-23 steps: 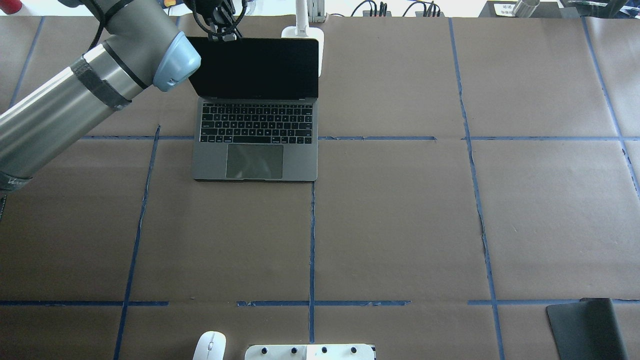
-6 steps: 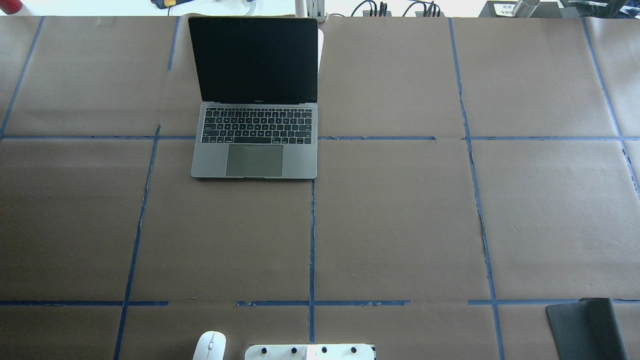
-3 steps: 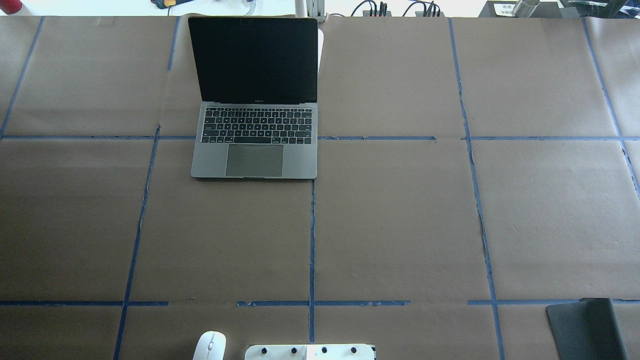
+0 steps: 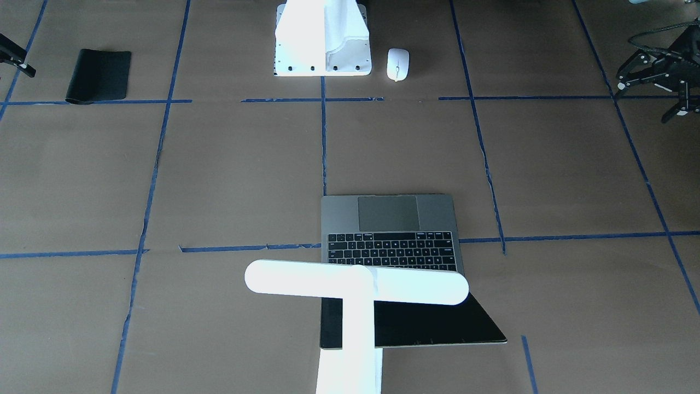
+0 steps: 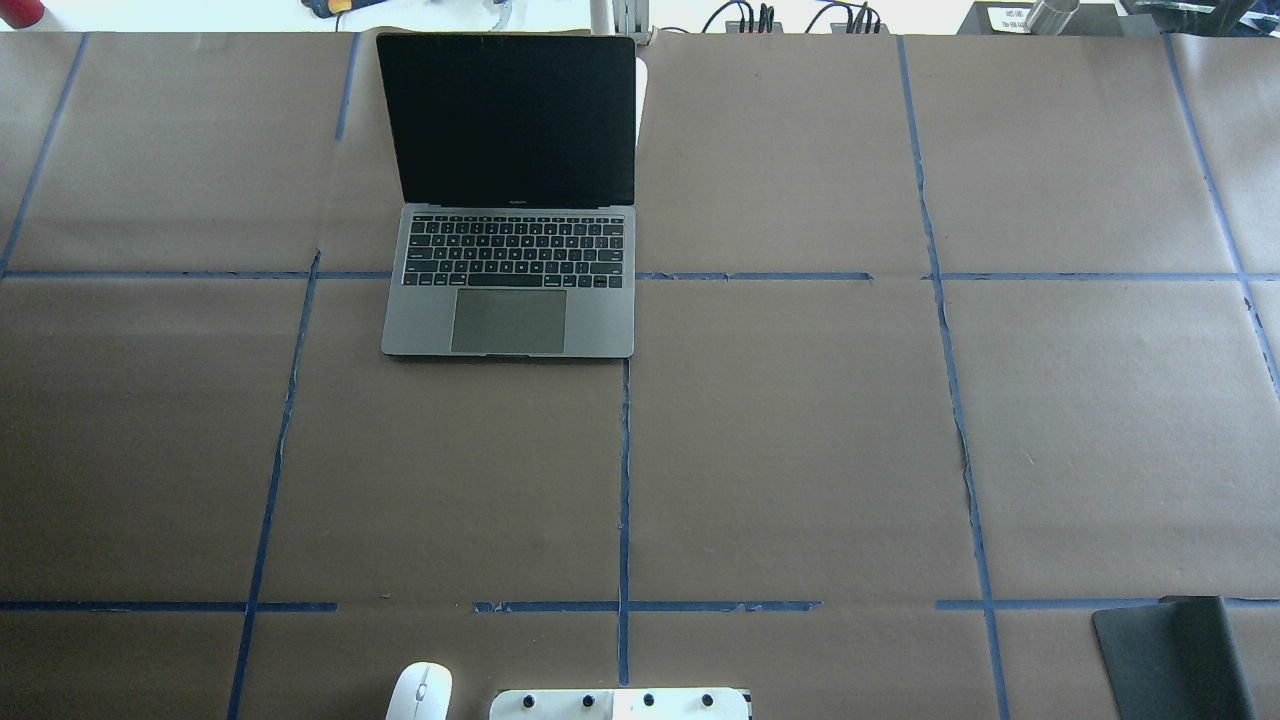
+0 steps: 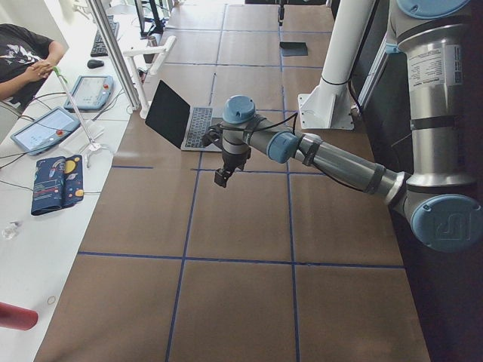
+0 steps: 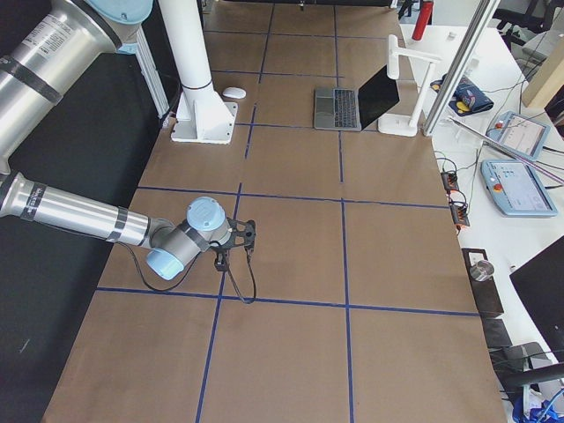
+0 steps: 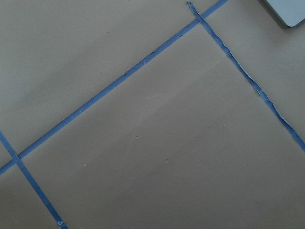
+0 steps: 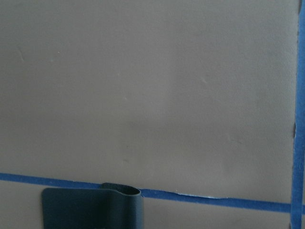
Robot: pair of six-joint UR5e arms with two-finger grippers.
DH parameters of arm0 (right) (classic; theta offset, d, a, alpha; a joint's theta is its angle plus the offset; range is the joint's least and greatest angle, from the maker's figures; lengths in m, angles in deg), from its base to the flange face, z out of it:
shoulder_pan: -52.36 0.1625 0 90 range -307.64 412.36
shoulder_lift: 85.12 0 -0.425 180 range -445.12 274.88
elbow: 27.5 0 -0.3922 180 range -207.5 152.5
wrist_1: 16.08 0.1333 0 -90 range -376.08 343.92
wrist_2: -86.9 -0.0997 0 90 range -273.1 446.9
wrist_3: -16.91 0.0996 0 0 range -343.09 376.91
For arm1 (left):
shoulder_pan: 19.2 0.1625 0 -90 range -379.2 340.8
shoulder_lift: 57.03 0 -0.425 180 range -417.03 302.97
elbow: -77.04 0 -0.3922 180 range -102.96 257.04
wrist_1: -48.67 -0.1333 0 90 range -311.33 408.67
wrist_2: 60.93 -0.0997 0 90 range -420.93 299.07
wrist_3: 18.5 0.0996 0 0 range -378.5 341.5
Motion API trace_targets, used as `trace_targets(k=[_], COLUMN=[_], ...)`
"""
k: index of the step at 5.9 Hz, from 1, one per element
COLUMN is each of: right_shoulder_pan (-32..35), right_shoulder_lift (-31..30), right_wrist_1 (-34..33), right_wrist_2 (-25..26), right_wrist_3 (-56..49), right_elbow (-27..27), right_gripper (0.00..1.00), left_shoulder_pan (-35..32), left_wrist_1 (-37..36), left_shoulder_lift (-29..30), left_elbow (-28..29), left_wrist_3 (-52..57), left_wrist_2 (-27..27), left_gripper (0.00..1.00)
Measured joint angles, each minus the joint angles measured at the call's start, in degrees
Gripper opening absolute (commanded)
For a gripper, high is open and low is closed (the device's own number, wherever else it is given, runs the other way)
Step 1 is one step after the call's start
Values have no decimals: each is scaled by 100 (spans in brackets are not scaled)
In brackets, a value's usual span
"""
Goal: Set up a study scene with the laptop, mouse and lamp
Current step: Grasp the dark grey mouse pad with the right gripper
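The laptop (image 5: 510, 250) lies open at the far left-centre of the table, its black screen facing me; it also shows in the front view (image 4: 391, 230). The lamp (image 4: 355, 282) stands just behind the lid; in the overhead view only a sliver of its base (image 5: 640, 100) shows. The mouse (image 5: 420, 690) lies at the near edge beside the white bracket block. My left gripper (image 4: 645, 101) hangs above bare paper left of the laptop, fingers spread and empty. My right gripper (image 7: 236, 240) hovers low near the black mat; its jaws are wide open and empty.
The white bracket block (image 5: 620, 703) with bolt holes stands at the near edge. A black flexible mat (image 5: 1170, 655) lies at the near right and shows in the right wrist view (image 9: 95, 207). Blue tape lines cross the brown paper. Tablets and cables lie beyond the far edge.
Since 3.9 s ago my left arm has left the laptop lid and the overhead view, and the lid stands opened wider. Only my grippers have moved in the last second.
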Motion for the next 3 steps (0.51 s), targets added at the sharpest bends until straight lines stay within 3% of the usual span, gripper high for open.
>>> trace_targets(k=[3], right_shoulder_pan=[-1289], right_shoulder_lift=[89], right_wrist_1=[614], right_wrist_2=[857], right_wrist_3=[994], right_elbow=[290], right_gripper=[98], left_shoulder_pan=[5], left_wrist_1=[-8], left_shoulder_lift=[-78], left_elbow=[-121], left_wrist_3=[-32], left_wrist_2=[4], left_gripper=[100])
